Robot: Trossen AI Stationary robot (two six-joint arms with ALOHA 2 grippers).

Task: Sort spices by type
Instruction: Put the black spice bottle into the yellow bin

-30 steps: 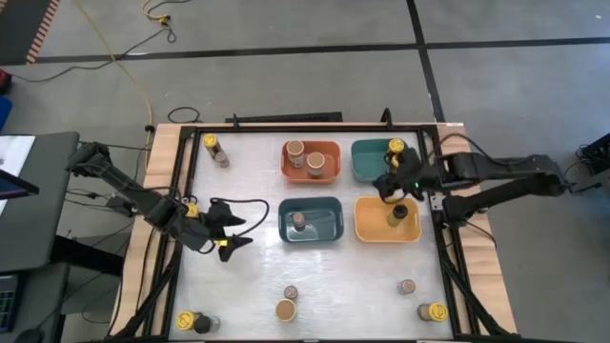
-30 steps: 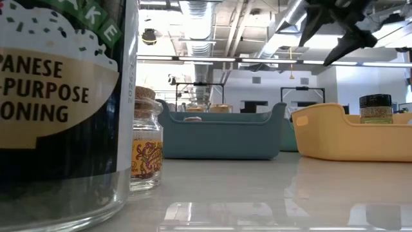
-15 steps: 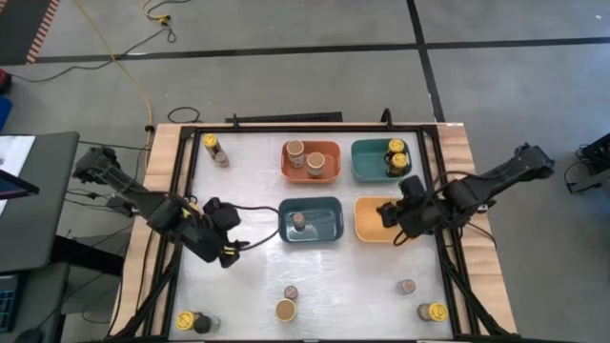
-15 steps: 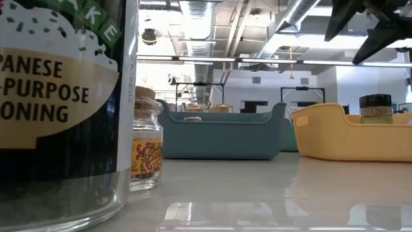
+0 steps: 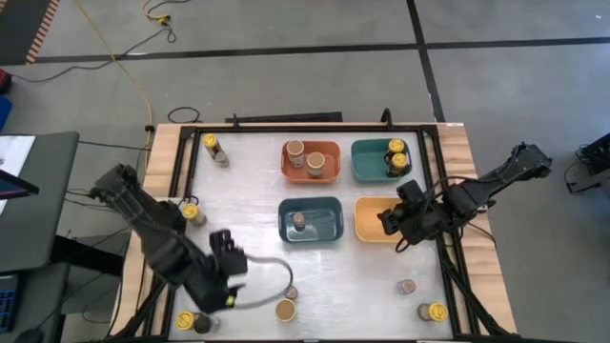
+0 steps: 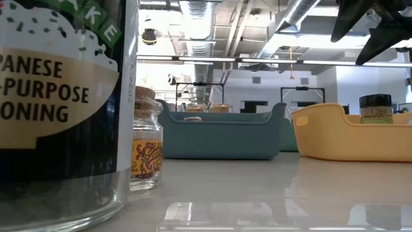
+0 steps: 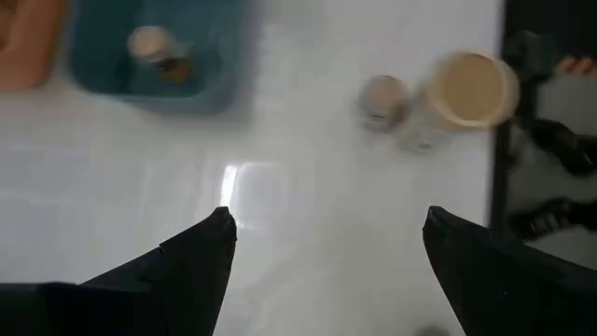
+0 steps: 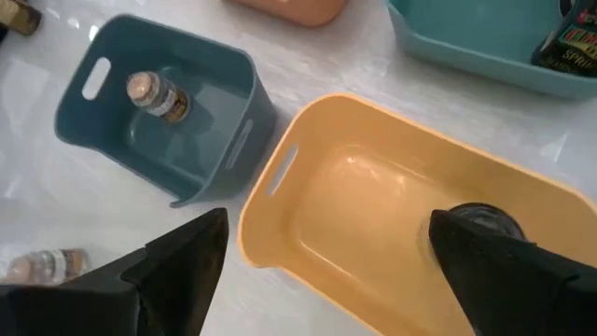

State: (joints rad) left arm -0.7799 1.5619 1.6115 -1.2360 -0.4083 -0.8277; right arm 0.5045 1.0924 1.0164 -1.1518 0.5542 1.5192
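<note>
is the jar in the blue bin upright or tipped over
Upright: the jar in the blue bin shows its round top from above, and stands slightly leaning in the right wrist view.

big jar (image 6: 61,103), low view, top line: cut off, only "AKE" readable
big jar, next lines: "PANESE", "-PURPOSE", "ONING", all clipped on the left
big jar, side: small vertical digits, look like "2026" but tbh too tiny to be sure
small jar (image 6: 147,151): colourful label, can't read it
teal bin jar (image 8: 576,47): "SPR…", rest cut off
</note>
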